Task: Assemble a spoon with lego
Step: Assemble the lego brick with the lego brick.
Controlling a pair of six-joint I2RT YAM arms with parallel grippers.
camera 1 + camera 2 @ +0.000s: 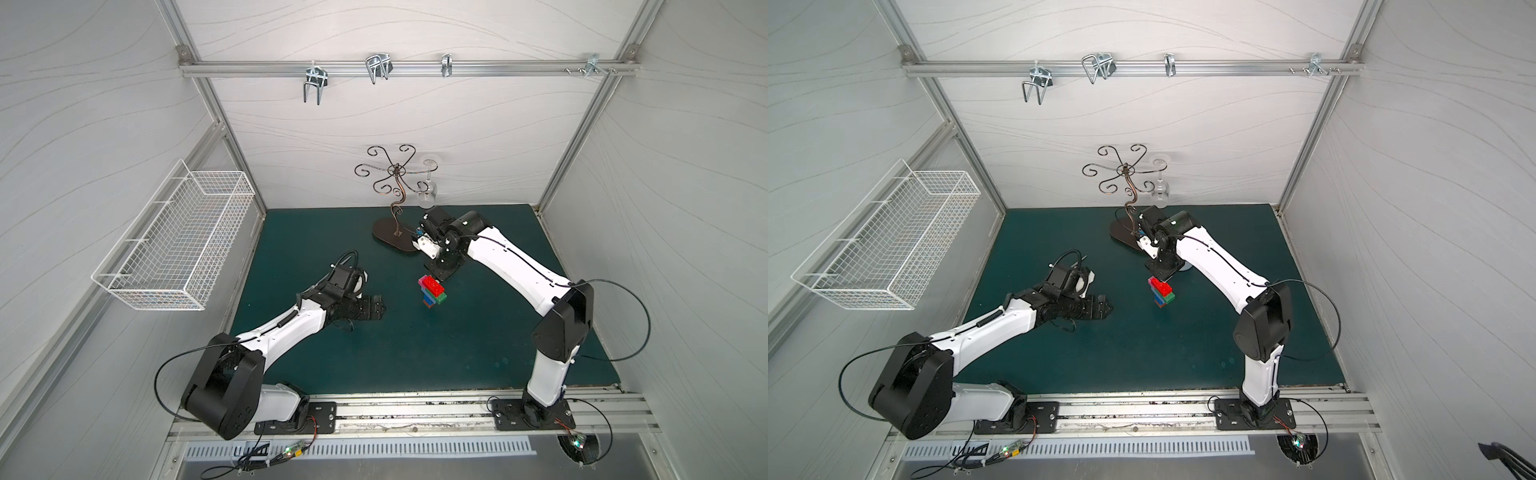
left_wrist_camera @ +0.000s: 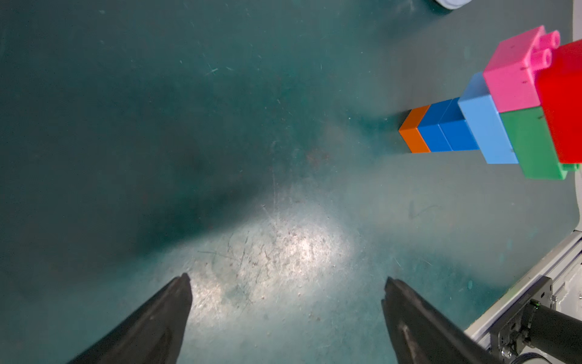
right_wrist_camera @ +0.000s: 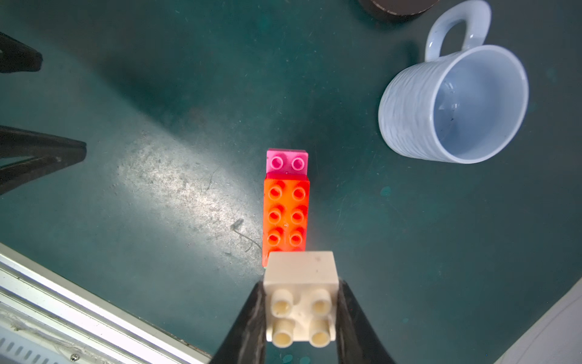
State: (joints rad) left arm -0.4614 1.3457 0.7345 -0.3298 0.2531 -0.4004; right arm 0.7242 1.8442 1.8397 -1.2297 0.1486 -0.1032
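The spoon (image 1: 432, 293) (image 1: 1162, 294) stands upright on the green mat in both top views. Its orange brick is at the bottom, with blue, light blue, green, pink and red above. In the left wrist view the spoon (image 2: 486, 126) sits off to one side, apart from my left gripper (image 2: 287, 277), which is open and empty. In a top view that left gripper (image 1: 379, 309) hovers left of the build. My right gripper (image 3: 300, 312) is shut on a white lego brick (image 3: 300, 277), held just above one end of the red brick (image 3: 286, 217). The pink brick (image 3: 286, 162) shows beyond it.
A pale blue mug (image 3: 453, 104) stands upright close behind the build. A dark metal glass stand (image 1: 395, 235) holding a hanging wine glass (image 1: 428, 195) is at the back. A white wire basket (image 1: 178, 241) hangs on the left wall.
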